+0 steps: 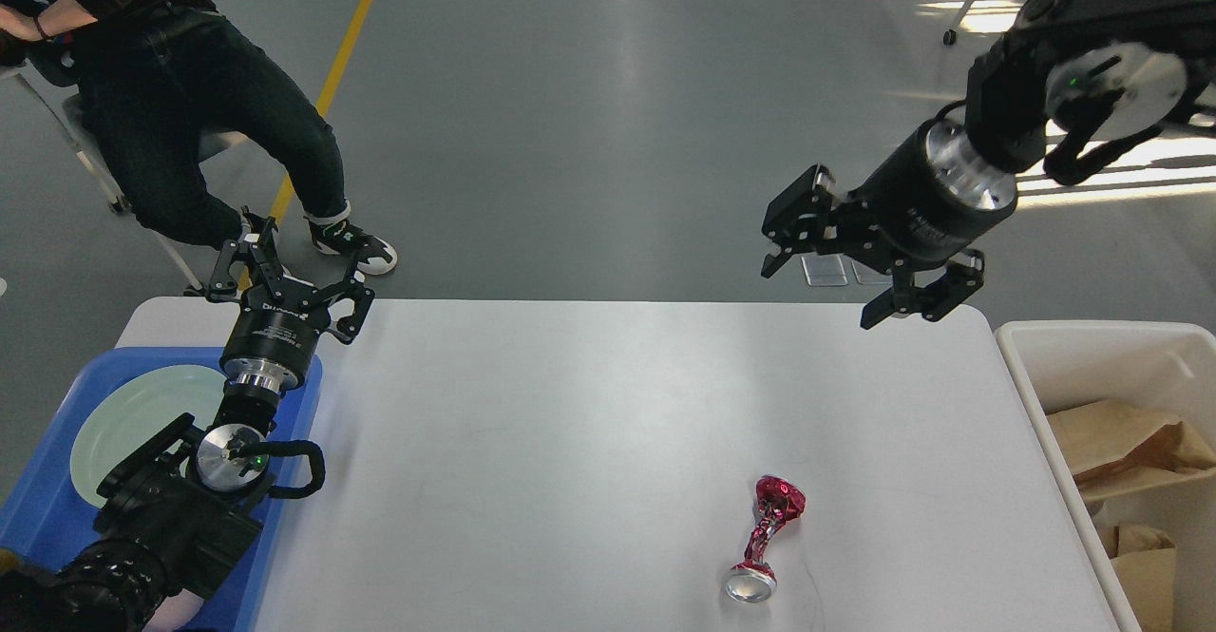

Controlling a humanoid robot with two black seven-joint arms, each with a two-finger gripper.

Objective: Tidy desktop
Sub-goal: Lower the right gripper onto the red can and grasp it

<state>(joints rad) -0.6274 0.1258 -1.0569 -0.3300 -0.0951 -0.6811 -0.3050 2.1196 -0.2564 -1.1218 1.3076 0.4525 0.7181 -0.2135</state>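
The white desktop [589,442] fills the lower middle of the head view. A crushed red can [766,537] lies on it near the front right, its silver end toward me. My right gripper [819,290] hangs open in the air above the desktop's far right edge, well behind the can, with nothing between its fingers. My left gripper [285,276] is open over the desktop's far left corner, just past the blue tray, and holds nothing.
A blue tray [57,518] with a pale green plate [133,423] sits at the left. A white bin [1102,347] holding crumpled brown paper [1130,442] stands at the right. A seated person [180,90] is beyond the far left corner.
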